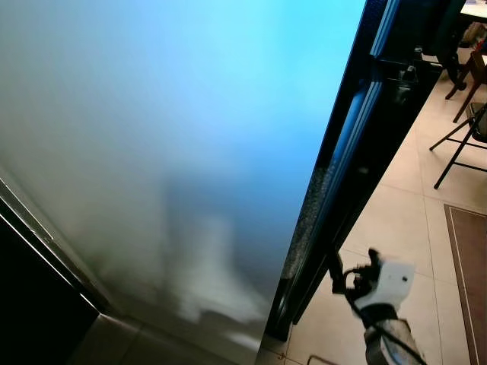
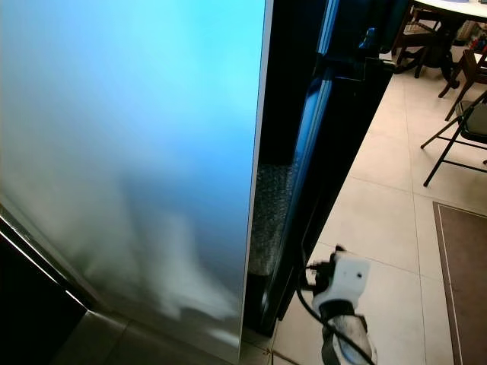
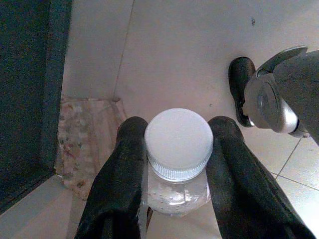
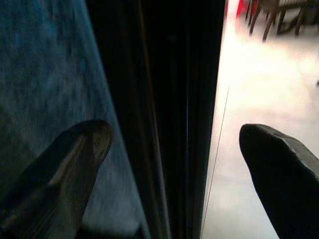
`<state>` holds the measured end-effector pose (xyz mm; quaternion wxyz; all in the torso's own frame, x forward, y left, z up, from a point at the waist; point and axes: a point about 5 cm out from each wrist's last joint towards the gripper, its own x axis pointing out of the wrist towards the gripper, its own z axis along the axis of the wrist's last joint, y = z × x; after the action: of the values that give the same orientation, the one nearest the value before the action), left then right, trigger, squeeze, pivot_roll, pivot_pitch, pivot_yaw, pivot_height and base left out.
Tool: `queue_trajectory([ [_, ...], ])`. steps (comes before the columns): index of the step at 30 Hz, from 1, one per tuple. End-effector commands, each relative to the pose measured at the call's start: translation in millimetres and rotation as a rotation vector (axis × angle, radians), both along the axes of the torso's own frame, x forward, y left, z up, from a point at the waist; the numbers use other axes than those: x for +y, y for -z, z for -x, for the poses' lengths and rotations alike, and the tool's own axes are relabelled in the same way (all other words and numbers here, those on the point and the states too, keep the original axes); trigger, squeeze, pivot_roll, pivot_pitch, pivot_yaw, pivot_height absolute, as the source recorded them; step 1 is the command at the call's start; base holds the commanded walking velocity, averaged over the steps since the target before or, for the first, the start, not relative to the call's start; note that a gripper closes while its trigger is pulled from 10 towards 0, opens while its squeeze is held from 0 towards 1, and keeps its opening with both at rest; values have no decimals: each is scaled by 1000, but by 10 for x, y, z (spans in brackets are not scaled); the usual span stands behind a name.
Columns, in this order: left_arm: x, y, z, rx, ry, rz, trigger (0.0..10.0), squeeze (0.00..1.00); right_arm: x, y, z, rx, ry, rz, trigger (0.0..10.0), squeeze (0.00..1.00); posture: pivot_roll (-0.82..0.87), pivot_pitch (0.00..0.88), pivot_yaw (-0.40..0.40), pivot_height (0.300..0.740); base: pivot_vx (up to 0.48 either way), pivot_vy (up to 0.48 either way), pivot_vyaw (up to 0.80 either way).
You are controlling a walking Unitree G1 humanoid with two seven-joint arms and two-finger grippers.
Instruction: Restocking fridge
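— Across the left and middle of the head views, what's that big pale sheet?

— That's the fridge door (image 1: 175, 152), frosted and glowing blue toward the top of the frame. Its dark edge (image 2: 300, 182) runs from the upper right down to the lower middle, with tiled floor (image 1: 403, 220) to the right of it.

— And the arm at the bottom right?

— The right gripper (image 4: 174, 164), white housing at its wrist, is low down, just beside that door edge. In its wrist view the two black fingers (image 4: 70, 159) stand wide apart, one over the door's blue face, the other over the bright floor, with the dark edge between them. I can't tell whether they touch it.

— Where's the bottle?

— The left gripper (image 3: 177, 164) has it. Both fingers press against the neck of a clear bottle (image 3: 177, 194), just under its white cap (image 3: 178, 137). Behind it are pale tiles and a patterned mat (image 3: 84, 139) at centre left.

— Anything else about?

— Folding chair (image 1: 468, 133) and a table (image 2: 456, 7) in the upper right corner, and a brown rug (image 1: 468, 266) along the right edge.
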<state>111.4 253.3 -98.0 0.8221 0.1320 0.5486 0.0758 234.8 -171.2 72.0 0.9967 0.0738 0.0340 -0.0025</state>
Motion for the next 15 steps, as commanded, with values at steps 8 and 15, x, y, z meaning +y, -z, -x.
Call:
queue_trajectory([
  [8,-20,13,24,8,1,3,10000,0,66,-147,-190,10,-63,0,10000,1000,15,0,-44,740,0,0,0],
  [15,-20,12,20,7,-2,3,10000,0,202,-198,-298,-5,-92,2,10000,1000,17,0,-43,740,0,0,0],
])
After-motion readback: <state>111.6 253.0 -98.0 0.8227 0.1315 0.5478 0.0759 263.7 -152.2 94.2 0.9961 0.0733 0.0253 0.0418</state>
